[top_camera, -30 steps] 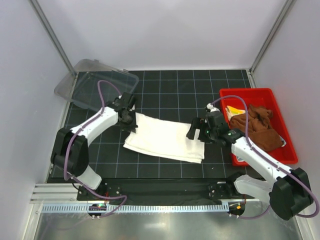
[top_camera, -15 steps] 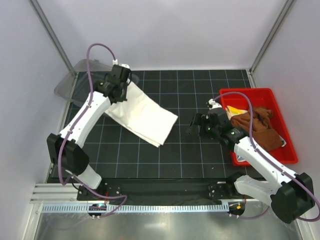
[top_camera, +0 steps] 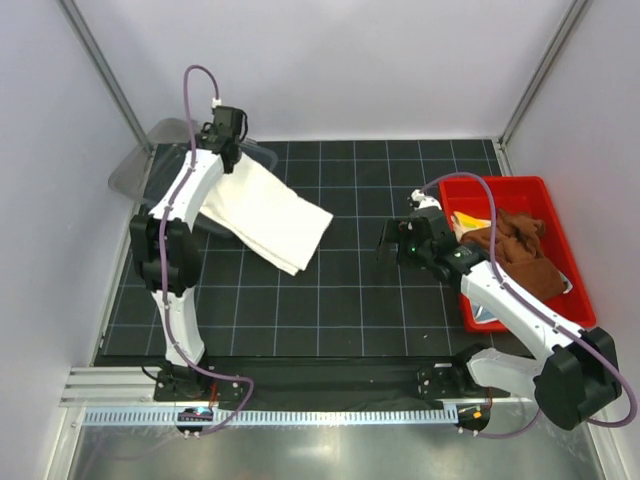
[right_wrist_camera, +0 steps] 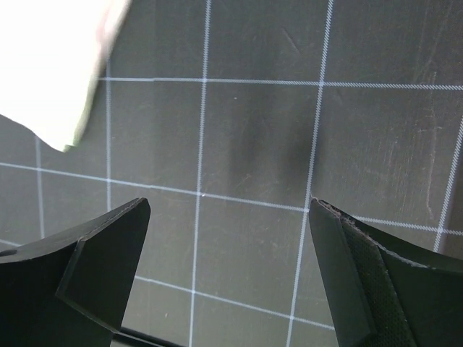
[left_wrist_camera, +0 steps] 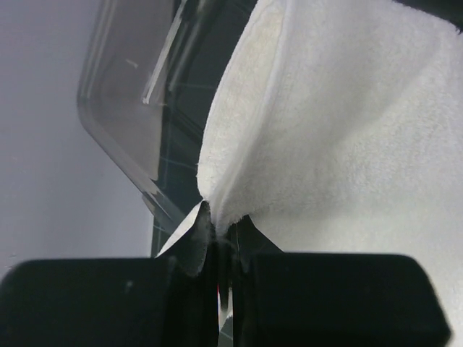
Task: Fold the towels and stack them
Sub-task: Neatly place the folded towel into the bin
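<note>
Item 1, cream-white towel point(top_camera: 270, 215) point(left_wrist_camera: 347, 123): terry cloth, folded into a long band. It lies slantwise over the far-left part of the black gridded mat point(top_camera: 350, 300), well apart from the other cloths. Its upper end is raised at the far-left corner, and its free end points toward the mat's middle and appears to rest there. Item 2, left gripper point(top_camera: 231, 150) point(left_wrist_camera: 219, 242): reaching to the far-left corner, jaws clenched on a pinched edge of the cream-white towel. In the wrist view the cloth fans out from between the fingertips. Item 3, clear plastic tray point(top_camera: 150, 170) point(left_wrist_camera: 123, 94): transparent, with rounded corners, at the far-left corner of the mat just behind and beside the held end of the towel. Item 4, right gripper point(top_camera: 392, 247) point(right_wrist_camera: 228, 210): right of centre, between the cream-white towel and the red bin point(top_camera: 500, 183). Its jaws are spread wide with nothing between them, only bare mat point(right_wrist_camera: 253, 130) showing below, and a corner of the cream-white towel point(right_wrist_camera: 51, 65) shows at the upper left of its wrist view. Item 5, red bin: rectangular, at the right edge of the mat. It holds a crumpled rust-brown towel point(top_camera: 520, 260) and, at its far-left corner, a yellow towel point(top_camera: 465, 222) partly covered by the brown one.
</note>
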`<state>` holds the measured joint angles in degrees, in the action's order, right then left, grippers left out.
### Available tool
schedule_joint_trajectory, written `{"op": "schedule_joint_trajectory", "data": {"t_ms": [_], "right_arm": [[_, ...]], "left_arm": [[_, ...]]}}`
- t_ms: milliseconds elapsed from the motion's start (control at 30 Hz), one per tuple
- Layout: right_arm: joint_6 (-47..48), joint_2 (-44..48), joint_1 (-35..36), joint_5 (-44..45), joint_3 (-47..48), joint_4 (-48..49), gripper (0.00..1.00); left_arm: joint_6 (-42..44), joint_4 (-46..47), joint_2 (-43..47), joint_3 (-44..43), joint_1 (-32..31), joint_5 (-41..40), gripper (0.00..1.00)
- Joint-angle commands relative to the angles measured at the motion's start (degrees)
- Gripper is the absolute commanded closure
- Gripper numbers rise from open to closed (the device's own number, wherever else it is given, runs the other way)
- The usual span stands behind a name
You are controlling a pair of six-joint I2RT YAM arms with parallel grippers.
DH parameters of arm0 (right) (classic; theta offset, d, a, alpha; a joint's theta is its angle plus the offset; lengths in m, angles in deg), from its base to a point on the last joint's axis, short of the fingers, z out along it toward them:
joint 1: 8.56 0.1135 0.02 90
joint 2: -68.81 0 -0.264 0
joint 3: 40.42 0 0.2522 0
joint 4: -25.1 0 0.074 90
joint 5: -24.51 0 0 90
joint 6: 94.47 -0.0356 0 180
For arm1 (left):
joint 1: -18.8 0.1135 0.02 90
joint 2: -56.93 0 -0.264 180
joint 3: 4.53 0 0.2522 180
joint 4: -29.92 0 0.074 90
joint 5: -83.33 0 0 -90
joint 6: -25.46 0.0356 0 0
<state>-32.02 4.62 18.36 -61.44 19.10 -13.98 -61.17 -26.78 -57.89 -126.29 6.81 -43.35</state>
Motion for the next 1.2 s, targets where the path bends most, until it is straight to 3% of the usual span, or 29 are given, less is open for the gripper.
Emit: {"op": "schedule_joint_trajectory", "data": {"t_ms": [0, 233, 367, 500, 600, 967, 1067, 1167], "right_arm": [[1.2, -2.6, -0.1, 1.8, 3.0, 2.5, 0.0], [1.7, -6.6, 0.0, 1.0, 3.9, 4.7, 0.0], [2.1, -7.8, 0.0, 1.0, 3.9, 5.5, 0.0], [0.9, -8.5, 0.0, 0.6, 2.1, 6.9, 0.0], [0.6, -9.6, -0.1, 0.4, 1.7, 7.9, 0.0], [1.7, -17.0, 0.0, -0.7, 8.9, 5.7, 0.0], [1.9, -18.5, 0.0, -0.6, 9.9, 5.7, 0.0], [2.0, -19.8, 0.0, -0.8, 10.4, 5.6, 0.0]], "left_arm": [[3.8, 8.7, -1.4, -6.9, 5.1, -7.0, 1.0], [4.2, 14.5, -10.1, -12.5, 9.8, -5.1, 1.0], [11.1, 21.1, -16.2, -15.7, 11.5, -12.4, 1.0], [10.6, 23.7, -20.3, -19.8, 14.5, -11.3, 1.0], [12.9, 29.4, -22.8, -19.6, 14.8, -11.4, 1.0], [13.8, 35.8, -34.0, -28.2, 16.6, -12.9, 1.0], [14.4, 36.9, -36.0, -29.5, 17.0, -12.8, 0.93], [16.6, 38.5, -37.0, -31.0, 17.0, -14.7, 0.59]]}}
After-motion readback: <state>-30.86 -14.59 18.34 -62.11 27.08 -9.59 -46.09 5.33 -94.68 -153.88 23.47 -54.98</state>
